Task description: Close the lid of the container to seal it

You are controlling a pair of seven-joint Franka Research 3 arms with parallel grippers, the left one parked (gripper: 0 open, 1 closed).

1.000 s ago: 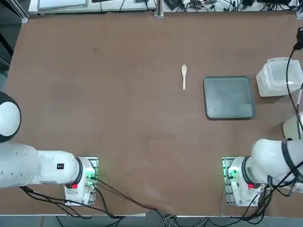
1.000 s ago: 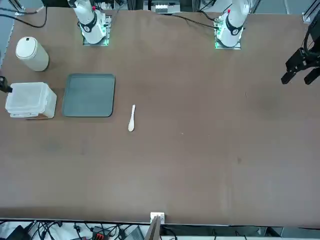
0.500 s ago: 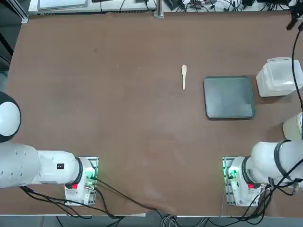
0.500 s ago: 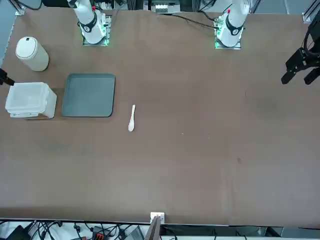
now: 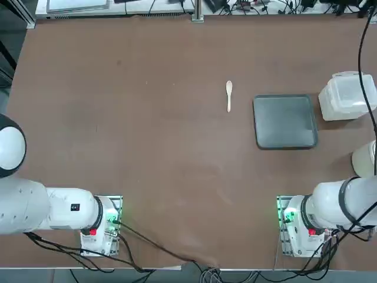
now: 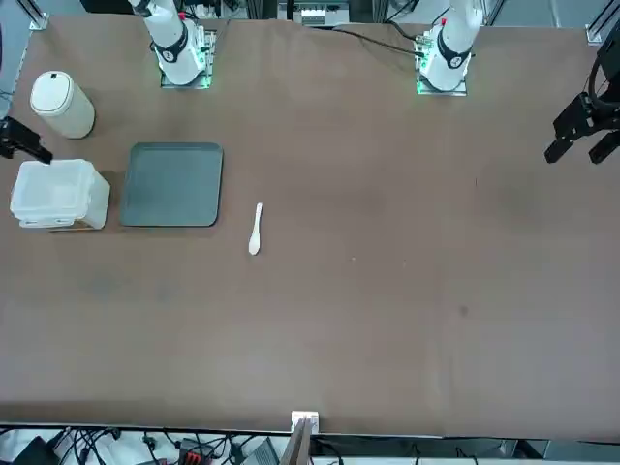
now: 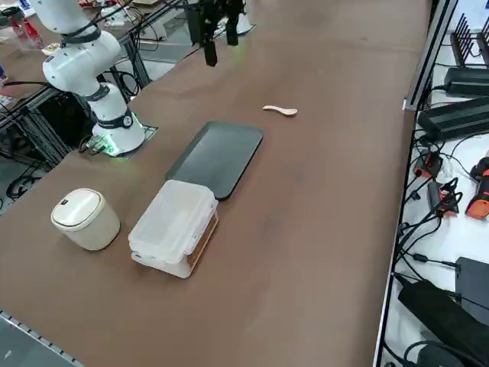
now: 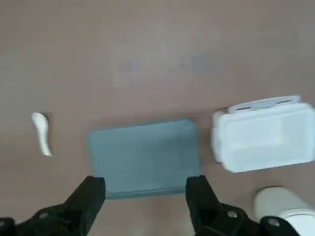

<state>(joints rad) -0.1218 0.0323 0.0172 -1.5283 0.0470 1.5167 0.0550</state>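
Lid (image 5: 353, 88) and container (image 5: 333, 111) sit together at the right of the top view, beyond the grey tray (image 5: 285, 121), on the brown surface (image 5: 177, 147). The lid covers the box, but whether it is fully seated cannot be told from overhead. A black cable (image 5: 361, 71) crosses this picture over the box; if it hangs low, it could snag as the arm comes down.

In the front view, the right end effector (image 6: 46, 156) shows at the left edge, by the container's image. The round cream canister (image 6: 64, 103) stands near the box, so a wide or skewed approach could knock it.

From the right side, the lid looks laid across the top, with the tray just beside one end. Pressing on one edge alone could tip the box or slide it into the tray, leaving the far edge unsealed.

The right wrist view shows the end effector's fingers spread wide, with nothing between them. A slotted flap (image 8: 266, 104) juts out along one long side of the lid. If it is a latch, spread fingers could straddle it or bend it, and pressing only the middle might leave it unfastened.
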